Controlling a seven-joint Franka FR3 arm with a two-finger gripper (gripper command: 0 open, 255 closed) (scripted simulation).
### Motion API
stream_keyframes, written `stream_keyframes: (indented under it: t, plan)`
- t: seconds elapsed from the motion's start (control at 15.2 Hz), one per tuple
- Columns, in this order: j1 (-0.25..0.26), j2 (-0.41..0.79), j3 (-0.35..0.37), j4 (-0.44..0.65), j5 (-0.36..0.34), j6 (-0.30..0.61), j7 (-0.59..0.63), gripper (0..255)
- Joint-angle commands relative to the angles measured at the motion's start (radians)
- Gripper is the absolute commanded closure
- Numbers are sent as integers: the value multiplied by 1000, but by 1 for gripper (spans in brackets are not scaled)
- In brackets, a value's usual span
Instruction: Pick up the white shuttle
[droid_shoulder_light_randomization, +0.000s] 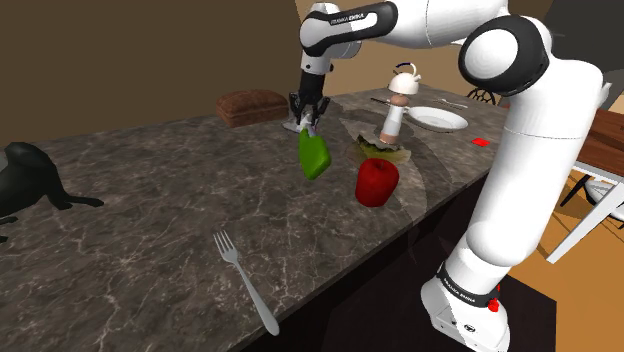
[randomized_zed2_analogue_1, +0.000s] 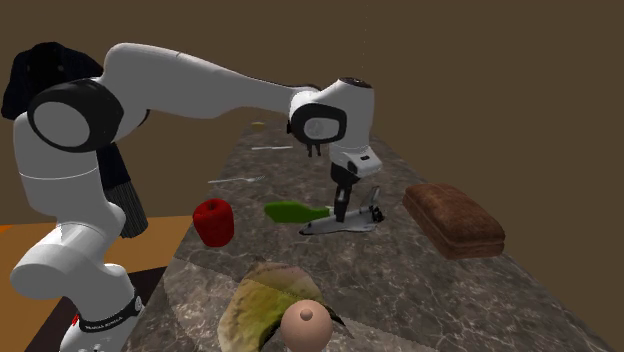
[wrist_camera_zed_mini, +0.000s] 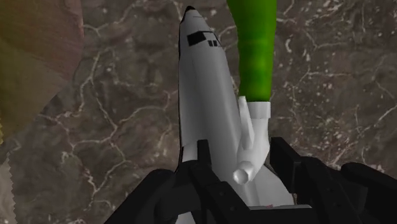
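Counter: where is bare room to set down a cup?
The counter is bare between the fork, the black figure and the bread. It is crowded around the pincer: shuttle, green thing, red fruit, plate.

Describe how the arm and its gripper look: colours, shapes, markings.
The arm is built of smooth, rounded white shells with dark joints between them. A black wrist band and a black base band carry white FRANKA EMIKA lettering, and a small red mark sits beside the base band. The gripper is all black and blocky.
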Motion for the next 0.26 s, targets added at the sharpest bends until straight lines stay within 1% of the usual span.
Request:
stream_keyframes:
  t: [0.0,0.2]
  plan:
    - [1,-4,0,24,-1,-28,5,255]
    - [1,-5,0,38,-1,-43,6,255]
